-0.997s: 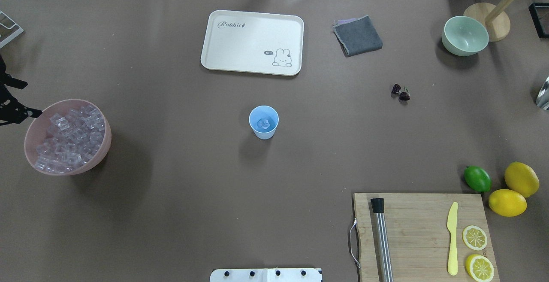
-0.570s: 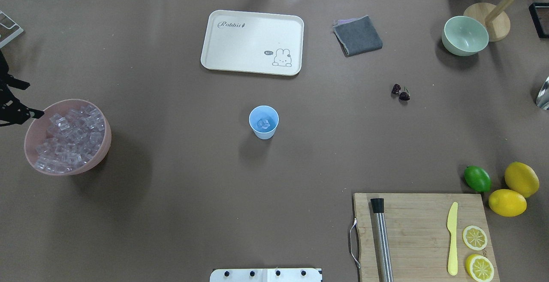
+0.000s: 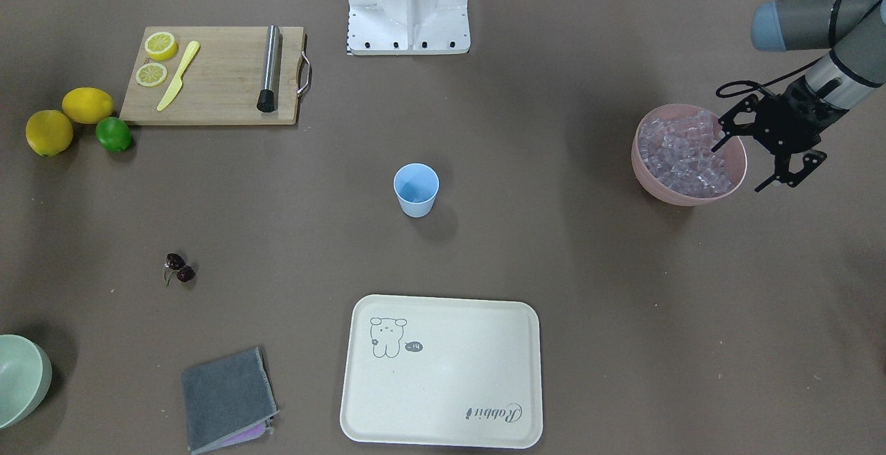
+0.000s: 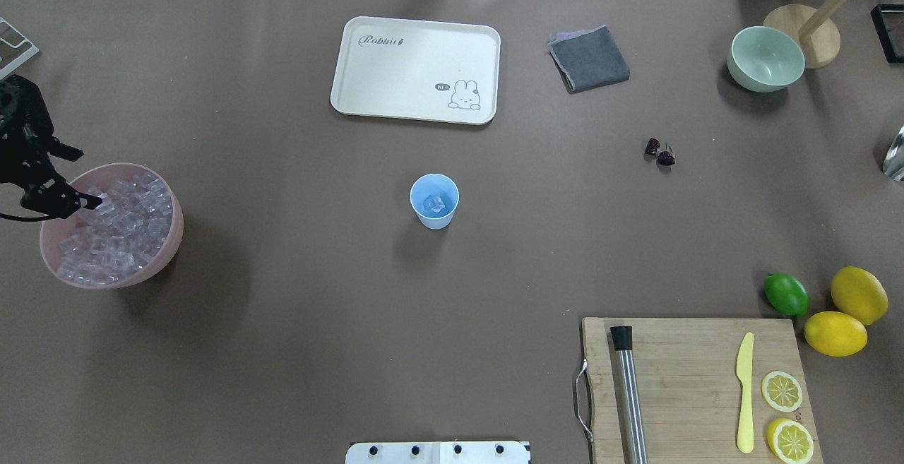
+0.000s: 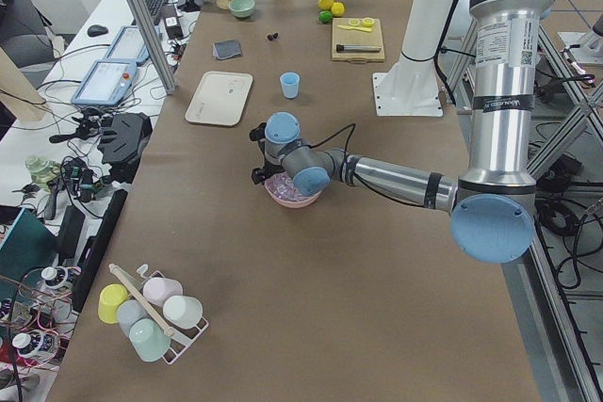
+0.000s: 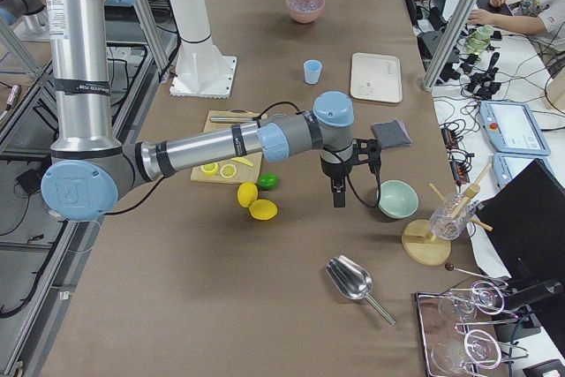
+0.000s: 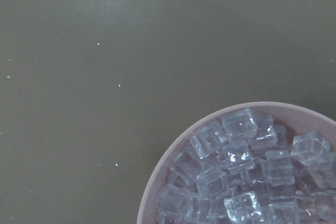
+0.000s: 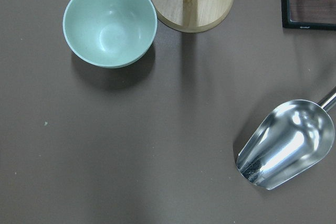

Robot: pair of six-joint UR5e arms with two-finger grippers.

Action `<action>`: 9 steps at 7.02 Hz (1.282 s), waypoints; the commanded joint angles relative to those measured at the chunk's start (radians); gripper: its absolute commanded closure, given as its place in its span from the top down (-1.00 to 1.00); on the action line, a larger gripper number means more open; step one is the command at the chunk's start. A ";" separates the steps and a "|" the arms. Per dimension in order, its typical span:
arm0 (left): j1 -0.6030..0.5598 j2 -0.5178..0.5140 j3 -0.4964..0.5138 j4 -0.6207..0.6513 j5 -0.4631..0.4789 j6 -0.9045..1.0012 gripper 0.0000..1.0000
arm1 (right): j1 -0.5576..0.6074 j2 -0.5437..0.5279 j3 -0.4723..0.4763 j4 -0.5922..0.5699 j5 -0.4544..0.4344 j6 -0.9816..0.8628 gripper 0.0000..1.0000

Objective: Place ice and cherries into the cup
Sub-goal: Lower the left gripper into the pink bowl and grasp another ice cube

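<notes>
Overhead exterior: the cup (image 4: pixel 421 188) at centre holds one ice cube (image 4: pixel 436 204). The cherries (image 4: pixel 659 152) lie on the table, right of centre, not yet in.

Exterior front-facing: the left gripper (image 3: pixel 742 164) is spread and empty over the pink bowl (image 3: pixel 657 192), far right.

Exterior right: the right gripper (image 6: pixel 338 193) stands open and empty.

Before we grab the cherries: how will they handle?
The cherries are tiny and round, so probably light and apt to roll if nudged. Their thin joined stems likely flex, so one cherry may dangle when gripped.
</notes>
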 commanded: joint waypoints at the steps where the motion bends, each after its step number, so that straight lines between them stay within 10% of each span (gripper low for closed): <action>1: 0.016 -0.001 0.007 0.002 0.008 0.007 0.93 | -0.002 0.001 -0.005 0.000 -0.002 0.000 1.00; 9: 0.071 0.004 0.048 0.006 0.011 0.001 0.93 | -0.011 0.008 -0.005 0.000 -0.026 0.001 1.00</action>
